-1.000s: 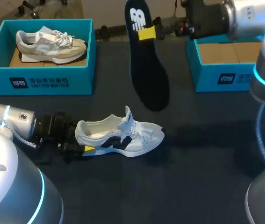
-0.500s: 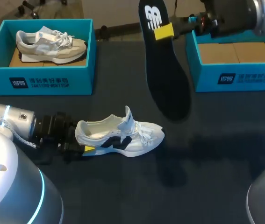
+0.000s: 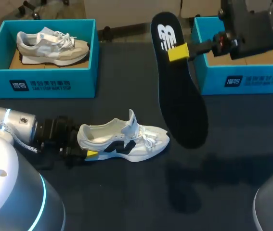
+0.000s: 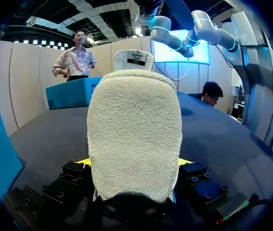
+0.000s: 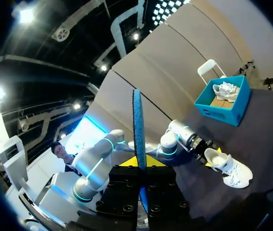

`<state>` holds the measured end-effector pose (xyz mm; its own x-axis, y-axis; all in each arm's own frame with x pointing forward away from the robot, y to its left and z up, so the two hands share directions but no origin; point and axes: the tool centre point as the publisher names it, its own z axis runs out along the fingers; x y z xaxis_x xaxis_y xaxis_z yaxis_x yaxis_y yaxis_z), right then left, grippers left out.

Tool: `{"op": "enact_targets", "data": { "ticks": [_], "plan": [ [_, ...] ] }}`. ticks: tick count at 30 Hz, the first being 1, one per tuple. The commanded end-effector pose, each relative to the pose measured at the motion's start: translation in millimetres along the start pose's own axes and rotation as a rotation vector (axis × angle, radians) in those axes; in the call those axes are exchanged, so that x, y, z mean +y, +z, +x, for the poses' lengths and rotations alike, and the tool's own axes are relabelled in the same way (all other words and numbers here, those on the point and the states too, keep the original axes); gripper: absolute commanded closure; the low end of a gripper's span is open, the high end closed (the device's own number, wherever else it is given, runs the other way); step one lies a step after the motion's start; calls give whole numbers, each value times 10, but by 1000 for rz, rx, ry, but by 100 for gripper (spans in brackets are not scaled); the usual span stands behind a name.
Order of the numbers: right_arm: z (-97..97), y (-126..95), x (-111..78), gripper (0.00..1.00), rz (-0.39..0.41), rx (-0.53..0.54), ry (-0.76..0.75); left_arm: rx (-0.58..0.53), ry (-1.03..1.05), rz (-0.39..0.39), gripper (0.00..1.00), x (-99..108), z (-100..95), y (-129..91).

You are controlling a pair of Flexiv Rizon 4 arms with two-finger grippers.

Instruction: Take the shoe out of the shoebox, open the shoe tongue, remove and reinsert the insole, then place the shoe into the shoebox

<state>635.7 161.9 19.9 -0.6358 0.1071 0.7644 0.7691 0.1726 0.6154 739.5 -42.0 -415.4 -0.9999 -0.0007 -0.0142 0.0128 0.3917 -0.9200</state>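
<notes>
A white shoe with a black logo (image 3: 124, 140) lies on its sole on the dark table, toe pointing right, tongue standing up. My left gripper (image 3: 85, 146) is at its heel; in the left wrist view the fuzzy heel (image 4: 134, 139) fills the gap and both yellow fingertips (image 4: 84, 161) press its sides. My right gripper (image 3: 179, 51) is shut on the black insole (image 3: 182, 96), which hangs tilted in the air above and to the right of the shoe. The right wrist view shows the insole (image 5: 137, 125) edge-on between its fingers, with the shoe (image 5: 228, 168) far below.
A teal shoebox (image 3: 40, 84) at the back left holds a beige shoe (image 3: 52, 45). A second teal shoebox (image 3: 244, 81) at the back right shows only its cardboard floor. Dark table surface spreads in front of the white shoe.
My right arm has carried the insole to the right and closer to the front. The left gripper and the white shoe have stayed put.
</notes>
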Motion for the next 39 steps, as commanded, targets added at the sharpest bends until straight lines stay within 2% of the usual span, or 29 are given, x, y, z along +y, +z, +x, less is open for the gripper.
{"op": "enact_targets", "data": {
  "ticks": [1, 10, 16, 30, 39],
  "plan": [
    [62, -37, -196, 100, -52, -9, 22, -1, 1, -1, 100, -2, 5, 5],
    [131, 6, -274, 100, -152, -30, 80, -1, 1, -1, 100, -2, 5, 5],
    [166, 62, -232, 100, -204, -67, 52, -1, 1, -1, 100, -2, 5, 5],
    [157, 65, -139, 100, -198, -93, 29, -1, 1, -1, 100, -2, 5, 5],
    [58, -11, -28, 100, -181, -100, 22, -1, 1, -1, 100, -2, 5, 5]
  ]
}}
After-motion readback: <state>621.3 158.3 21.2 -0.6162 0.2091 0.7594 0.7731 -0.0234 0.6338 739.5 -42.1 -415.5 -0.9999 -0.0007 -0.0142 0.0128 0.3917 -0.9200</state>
